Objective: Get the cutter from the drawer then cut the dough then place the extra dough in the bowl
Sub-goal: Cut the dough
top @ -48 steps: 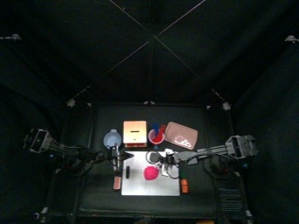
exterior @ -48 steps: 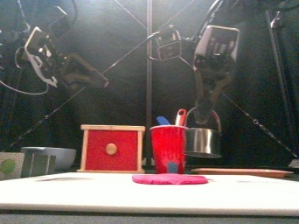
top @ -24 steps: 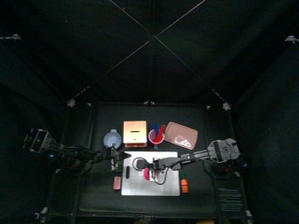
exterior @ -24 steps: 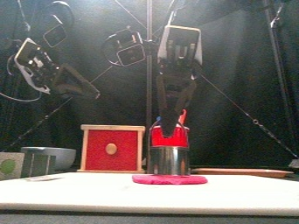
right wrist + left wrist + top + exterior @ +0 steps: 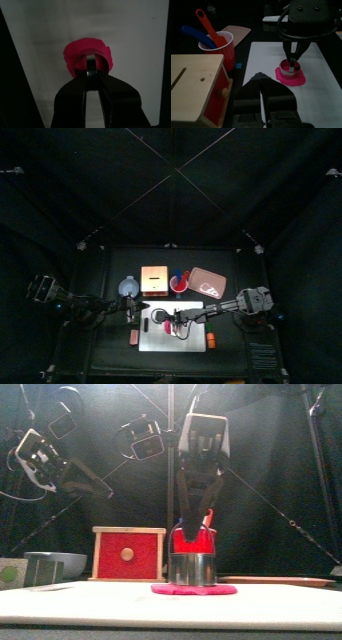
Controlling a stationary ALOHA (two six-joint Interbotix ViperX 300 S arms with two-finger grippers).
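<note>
Cutter (image 5: 195,568) stands directly beneath my right end effector (image 5: 93,76), which is clamped on its wire handle; it sits on the pink dough (image 5: 194,589) on the white board (image 5: 133,50). My left end effector (image 5: 264,80) hangs with jaws together, just beside the wooden box (image 5: 198,75).
</note>
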